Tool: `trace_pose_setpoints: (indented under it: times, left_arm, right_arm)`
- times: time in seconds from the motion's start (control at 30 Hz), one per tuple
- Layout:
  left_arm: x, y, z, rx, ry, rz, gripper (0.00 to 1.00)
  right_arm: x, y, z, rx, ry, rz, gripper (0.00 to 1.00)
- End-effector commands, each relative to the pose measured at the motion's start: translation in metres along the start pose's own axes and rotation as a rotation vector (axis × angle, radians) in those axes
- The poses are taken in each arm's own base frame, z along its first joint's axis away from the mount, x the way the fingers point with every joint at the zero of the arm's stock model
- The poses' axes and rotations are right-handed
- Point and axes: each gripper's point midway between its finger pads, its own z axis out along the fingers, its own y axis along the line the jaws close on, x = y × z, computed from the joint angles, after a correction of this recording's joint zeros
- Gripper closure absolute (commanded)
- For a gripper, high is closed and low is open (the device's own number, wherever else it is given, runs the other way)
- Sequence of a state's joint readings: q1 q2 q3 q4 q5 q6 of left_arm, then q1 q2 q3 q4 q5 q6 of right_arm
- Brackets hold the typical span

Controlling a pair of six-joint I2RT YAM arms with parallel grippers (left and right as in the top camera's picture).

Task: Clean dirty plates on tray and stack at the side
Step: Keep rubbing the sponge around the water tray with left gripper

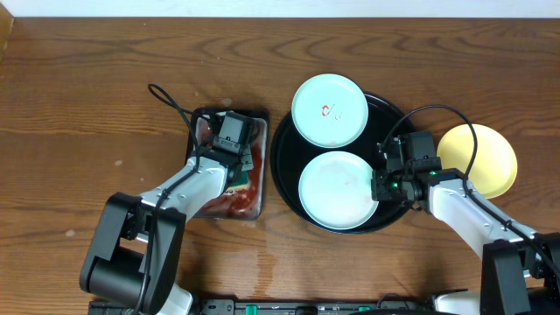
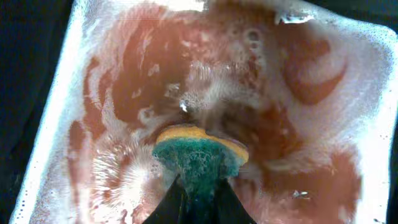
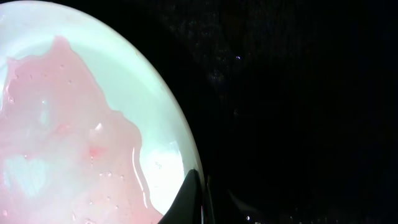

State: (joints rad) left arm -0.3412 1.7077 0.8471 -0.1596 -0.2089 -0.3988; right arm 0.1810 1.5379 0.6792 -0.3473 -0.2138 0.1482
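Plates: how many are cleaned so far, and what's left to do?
Looks done: the yellow plate sits clean beside the tray. In hand: the near plate carries a pink wet film, the right gripper seems to pinch its rim, and the left gripper dips a sponge in the pan. Left: the far plate, red smear untouched, plus stacking.

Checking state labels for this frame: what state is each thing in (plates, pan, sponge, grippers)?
Rear plate: red smear at centre, lying partly over the far rim of the tray.
Front plate: on tray, wet pink film.
Yellow plate: on table right of tray, no smear visible.
Pan: holds foamy reddish liquid.
Sponge: wet, in that liquid.
Left gripper: shut on sponge.
Right gripper: at front plate's rim, grip unclear.
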Motion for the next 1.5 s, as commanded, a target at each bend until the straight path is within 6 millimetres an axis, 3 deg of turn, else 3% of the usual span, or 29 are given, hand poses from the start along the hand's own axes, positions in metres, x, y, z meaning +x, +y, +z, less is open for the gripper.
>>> trace_pose_setpoints:
  times: [0.0, 0.13, 0.23, 0.37, 0.57, 0.83, 1.27, 1.47]
  left_arm:
    - [-0.013, -0.007, -0.008, 0.033, -0.035, -0.012, 0.93]
    - [-0.029, -0.01, -0.024, 0.058, -0.088, 0.005, 0.92]
    - [-0.033, -0.009, -0.036, 0.067, -0.102, 0.001, 0.51]
    - [-0.021, -0.003, -0.039, 0.051, -0.054, 0.015, 0.4]
    - [0.014, 0.015, -0.039, -0.019, 0.089, 0.055, 0.4]
    - [0.053, 0.035, -0.047, -0.091, 0.251, 0.096, 0.63]
    - [0.094, -0.005, -0.064, 0.162, 0.47, 0.052, 0.69]
    - [0.104, -0.004, -0.069, 0.149, 0.526, -0.027, 0.69]
  right_arm:
    - [0.001, -0.005, 0.001, 0.03, 0.004, -0.01, 0.99]
    - [0.001, -0.005, 0.001, 0.03, 0.004, -0.01, 0.99]
    - [0.001, -0.005, 0.001, 0.03, 0.004, -0.01, 0.99]
    - [0.001, -0.005, 0.001, 0.03, 0.004, -0.01, 0.99]
    - [0.001, -0.005, 0.001, 0.03, 0.004, -0.01, 0.99]
    - [0.001, -0.005, 0.001, 0.03, 0.004, -0.01, 0.99]
    - [0.001, -0.005, 0.001, 0.03, 0.004, -0.01, 0.99]
    - [0.001, -0.005, 0.001, 0.03, 0.004, -0.01, 0.99]
